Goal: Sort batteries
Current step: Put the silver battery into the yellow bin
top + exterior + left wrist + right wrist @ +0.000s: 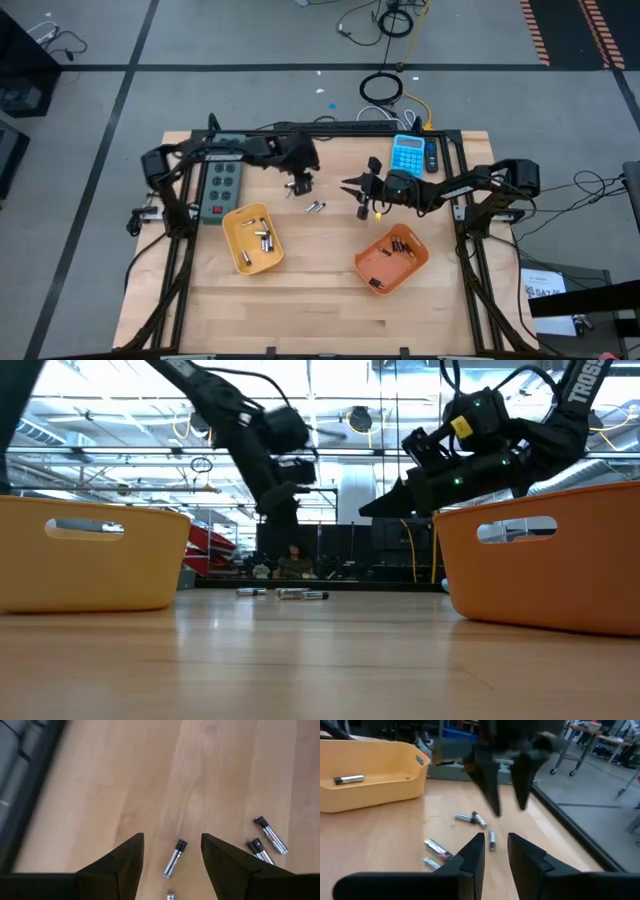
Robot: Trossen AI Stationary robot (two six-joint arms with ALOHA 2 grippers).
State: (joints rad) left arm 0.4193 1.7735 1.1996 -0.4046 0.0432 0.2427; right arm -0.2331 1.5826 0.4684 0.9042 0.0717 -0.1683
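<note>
Several small batteries lie flat on the wooden table: one (175, 858) shows between my left gripper's fingers, on the table below them, and two more (269, 835) lie off to the side. My left gripper (172, 836) hangs open above them, slanting down, touching nothing. My right gripper (495, 836) points nearly level from the table's right toward the same cluster (315, 207). Its fingers stand slightly apart with nothing between them. The yellow tray (253, 238) and the orange tray (392, 258) each hold several batteries.
A blue calculator (407, 153) lies at the far right and a grey power strip (222, 188) at the far left, beside the yellow tray. My left gripper (505, 785) hangs close in front of my right gripper. Bare wood stretches along the near edge.
</note>
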